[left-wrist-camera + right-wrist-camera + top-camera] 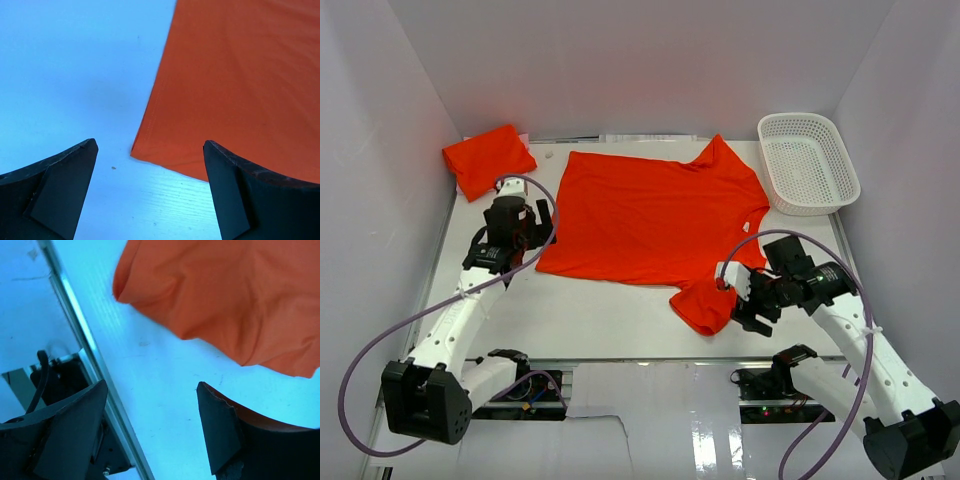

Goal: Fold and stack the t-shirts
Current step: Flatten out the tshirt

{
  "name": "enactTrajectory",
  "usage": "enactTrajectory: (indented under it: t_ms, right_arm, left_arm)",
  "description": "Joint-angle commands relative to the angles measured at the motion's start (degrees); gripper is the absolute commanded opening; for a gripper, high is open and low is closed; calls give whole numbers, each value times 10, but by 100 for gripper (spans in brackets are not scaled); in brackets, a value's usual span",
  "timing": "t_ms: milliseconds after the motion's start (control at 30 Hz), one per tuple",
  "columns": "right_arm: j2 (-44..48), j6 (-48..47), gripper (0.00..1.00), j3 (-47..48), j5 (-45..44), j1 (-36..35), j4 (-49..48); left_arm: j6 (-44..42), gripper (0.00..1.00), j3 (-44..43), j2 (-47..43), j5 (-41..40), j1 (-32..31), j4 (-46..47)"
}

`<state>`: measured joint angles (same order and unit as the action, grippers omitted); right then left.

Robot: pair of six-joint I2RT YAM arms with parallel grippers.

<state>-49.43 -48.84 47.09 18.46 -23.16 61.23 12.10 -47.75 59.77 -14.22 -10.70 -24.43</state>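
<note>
Both sets of jaws stand wide apart w/ nothing between them. The left gripper [535, 222] hovers just off the hem end of the spread t-shirt [650, 215]. In the left wrist view a hem corner [134, 151] lies on the table betw. the fingers [60, 190], untouched. The right gripper [745, 298] sits just beside the same shirt's near sleeve [705, 305], which is rumpled and partly doubled over, apart from the pads [225, 430].

The shirt lies flat on the table, collar toward the right arm, hem toward the left. A folded t-shirt [488, 158] rests past its far hem corner, and a white basket [808, 160] stands past its collar end.

Handling, as a judgement: thin knit, light, limp — it'll drape and drag, not hold shape, and prob. slide easily on the smooth top. Best pinch pts look like the hem corner for the left, the sleeve edge or shoulder seam for the right. Pinch low at the very edge, else the jaws may bunch the layer or miss it.
</note>
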Motion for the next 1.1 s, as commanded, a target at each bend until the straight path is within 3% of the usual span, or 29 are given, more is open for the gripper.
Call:
enactTrajectory:
  t_ms: [0,300,500,733,1067]
  right_arm:
    - [21,-61,78,-16,19,-7,77]
    - [25,-6,77,-41,19,-39,51]
    - [22,105,74,-47,-55,-130,-8]
    - [-16,213,72,-46,-150,-282,-66]
    - [-82,241,69,-26,-216,-348,-118]
  left_arm:
    - [47,98,-9,29,1,7,-18]
    - [97,98,5,85,34,37,-13]
    - [92,98,11,84,33,49,-14]
    - [90,98,5,89,35,53,-17]
    - [94,98,11,83,30,53,-19]
